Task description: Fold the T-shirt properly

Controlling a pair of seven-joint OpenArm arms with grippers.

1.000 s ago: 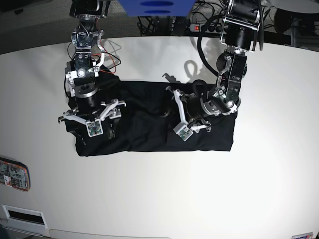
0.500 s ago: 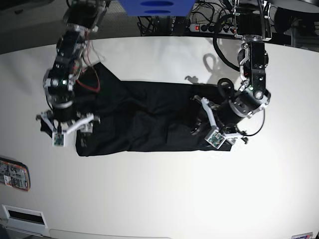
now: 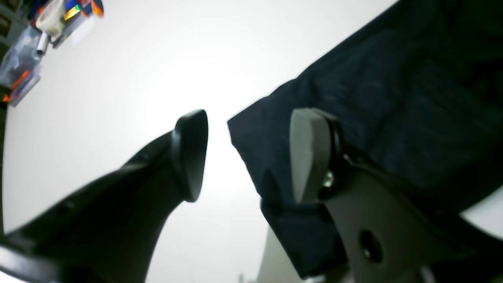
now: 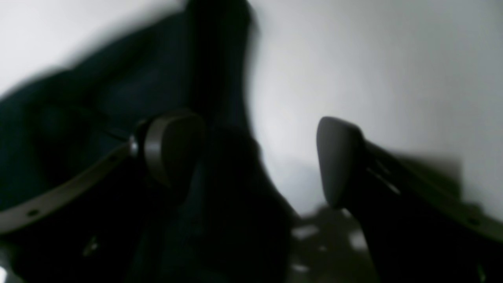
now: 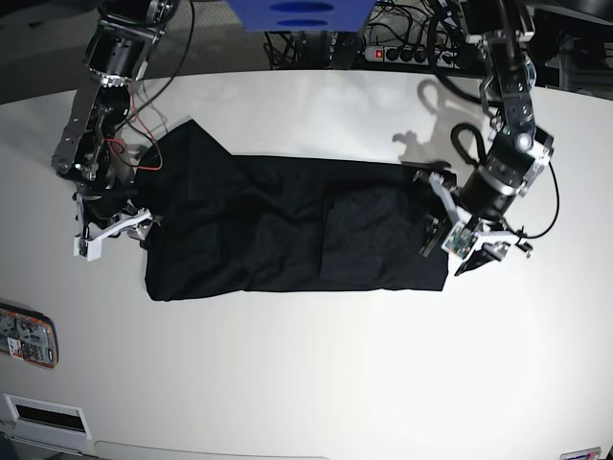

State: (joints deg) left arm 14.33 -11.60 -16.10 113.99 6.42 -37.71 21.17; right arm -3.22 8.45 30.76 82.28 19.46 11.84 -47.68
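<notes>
The black T-shirt (image 5: 287,230) lies as a long band across the middle of the white table. My left gripper (image 5: 469,247) is at the shirt's right end, open. In the left wrist view the left gripper (image 3: 247,153) straddles the cloth's corner (image 3: 393,98), with one pad (image 3: 310,153) over the cloth and the other finger (image 3: 188,153) over bare table. My right gripper (image 5: 107,228) is at the shirt's left edge, open. The right wrist view is blurred: the right gripper (image 4: 255,153) has the dark cloth (image 4: 98,98) by one finger, and nothing is held.
A phone-like object (image 5: 27,335) lies at the table's left edge. A white box (image 5: 43,417) sits at the bottom left. A blue object (image 5: 297,11) and a power strip with cables (image 5: 397,53) are beyond the far edge. Small clutter (image 3: 51,11) shows in the left wrist view.
Both arms have moved outward from over the shirt's middle to its two ends. The shirt's upper left part now spreads further up and left.
</notes>
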